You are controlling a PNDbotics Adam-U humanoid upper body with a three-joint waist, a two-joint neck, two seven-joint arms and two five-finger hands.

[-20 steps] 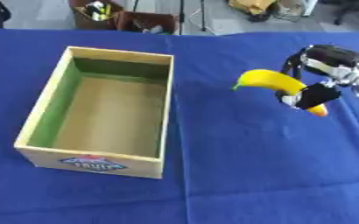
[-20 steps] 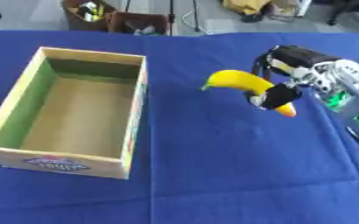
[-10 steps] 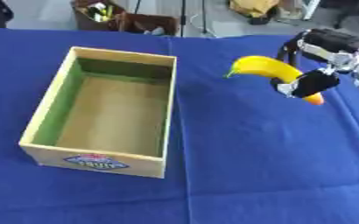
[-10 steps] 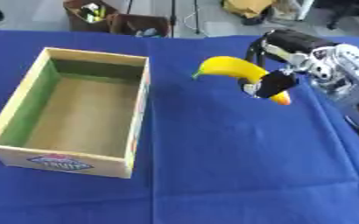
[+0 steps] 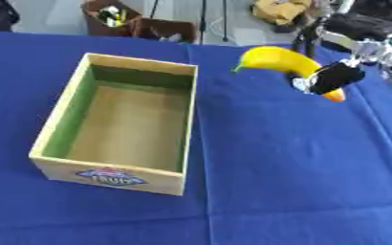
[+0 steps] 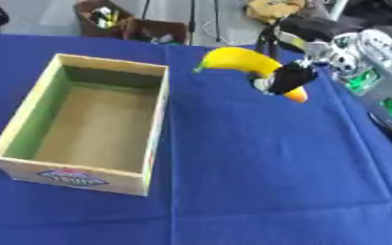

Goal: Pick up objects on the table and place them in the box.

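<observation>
Banana gripped in the right hand, above the blue table, right of the box.

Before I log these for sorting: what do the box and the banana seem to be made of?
The box looks like pale wood or stiff board: matte tan walls, a green-tinted inner side, a printed label on the front. The banana looks smooth and evenly yellow with an orange tip, possibly plastic rather than real; I cannot tell. The right hand holds it above the blue cloth.
</observation>
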